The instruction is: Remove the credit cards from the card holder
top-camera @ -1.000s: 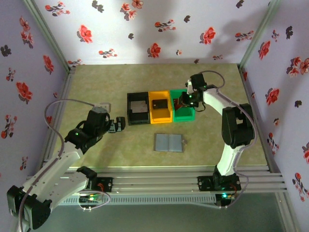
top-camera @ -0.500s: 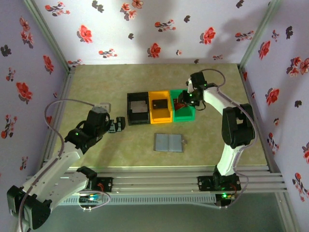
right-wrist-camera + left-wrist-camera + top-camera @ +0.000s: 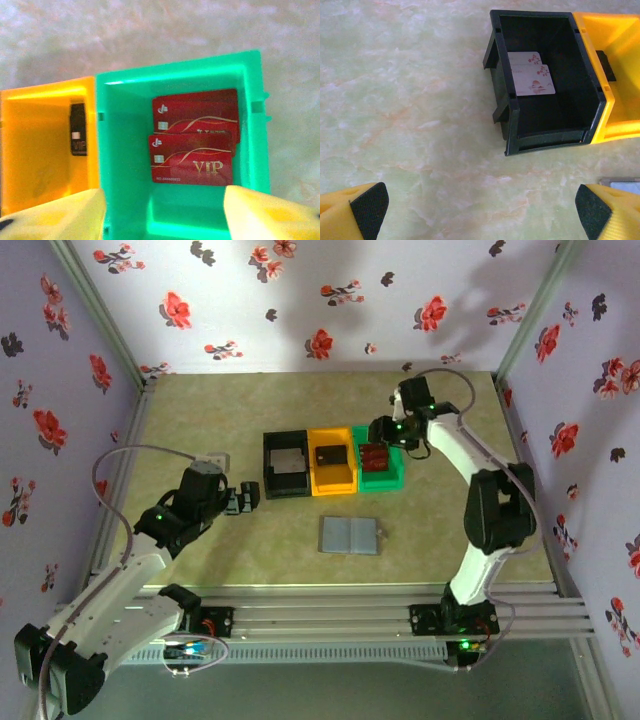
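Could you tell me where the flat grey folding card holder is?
In the top view the card holder lies mid-table, just near-side of the orange plastic bin.

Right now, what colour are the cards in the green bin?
The cards are red, gold print; right wrist view.

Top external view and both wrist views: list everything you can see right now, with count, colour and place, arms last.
green bin: one, green, right end of the bin row
red credit cards: at least two, red, overlapping flat in the green bin
orange bin: one, orange, middle of the row
dark card: one, black, flat in the orange bin
black bin: one, black, left end of the row
light cards: two, pale with a flower print, overlapping in the black bin
card holder: one, grey, open flat on the table in front of the orange bin
table: one, pale green marbled
left gripper: open, empty, left of the black bin
right gripper: open, empty, above the green bin
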`<move>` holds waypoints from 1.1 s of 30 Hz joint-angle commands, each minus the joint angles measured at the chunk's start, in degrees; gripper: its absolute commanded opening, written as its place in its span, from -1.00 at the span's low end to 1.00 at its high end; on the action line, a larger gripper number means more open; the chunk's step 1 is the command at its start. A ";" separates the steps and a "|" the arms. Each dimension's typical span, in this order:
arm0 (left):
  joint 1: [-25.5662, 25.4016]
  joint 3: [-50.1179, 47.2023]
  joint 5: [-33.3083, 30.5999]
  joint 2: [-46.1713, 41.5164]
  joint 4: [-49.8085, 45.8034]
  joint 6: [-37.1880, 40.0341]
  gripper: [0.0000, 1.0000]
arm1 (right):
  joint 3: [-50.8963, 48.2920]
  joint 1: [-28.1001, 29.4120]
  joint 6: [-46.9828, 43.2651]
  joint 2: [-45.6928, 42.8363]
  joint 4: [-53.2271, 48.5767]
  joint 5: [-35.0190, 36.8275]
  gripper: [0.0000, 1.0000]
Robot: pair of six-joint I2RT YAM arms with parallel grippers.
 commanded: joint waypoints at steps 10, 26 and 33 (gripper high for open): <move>0.40 -3.35 -7.96 -3.67 2.95 4.60 0.99 | -16.98 0.73 -3.22 -27.59 13.00 10.54 0.99; 0.35 -11.37 -18.44 -13.06 9.85 5.55 0.99 | -39.15 0.56 -0.73 -42.93 25.04 36.29 0.99; 0.81 -12.87 -21.37 -10.95 11.81 6.26 1.00 | -58.29 0.13 -6.49 -49.02 50.53 44.97 0.99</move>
